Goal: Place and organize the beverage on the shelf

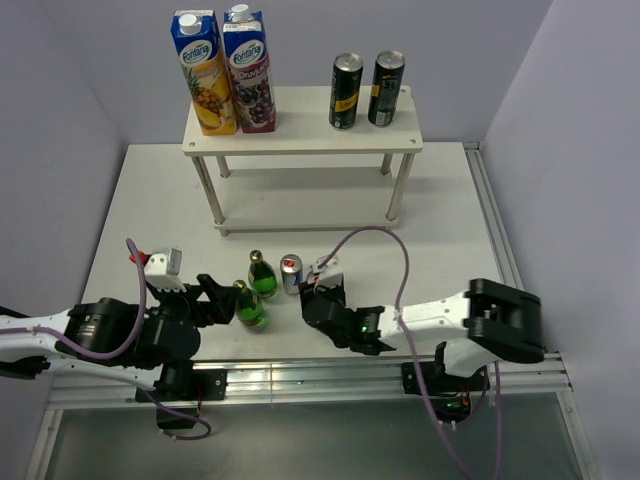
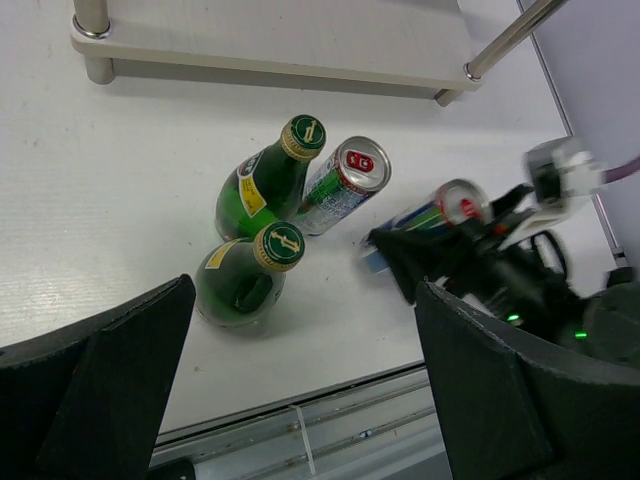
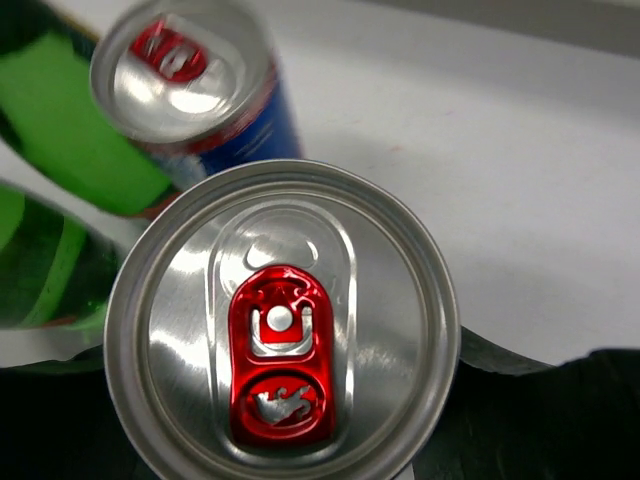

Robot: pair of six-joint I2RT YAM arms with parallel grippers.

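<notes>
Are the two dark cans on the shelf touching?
Apart. The top view shows a clear strip of bare shelf between the left dark can and the right dark can.

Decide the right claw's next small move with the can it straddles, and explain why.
Probably lift the silver-blue can and carry it to the shelf. The right claw sits either side of its top and has closed on it, but the second can and green bottles stand close beside it, so a careless lift could knock them.
</notes>
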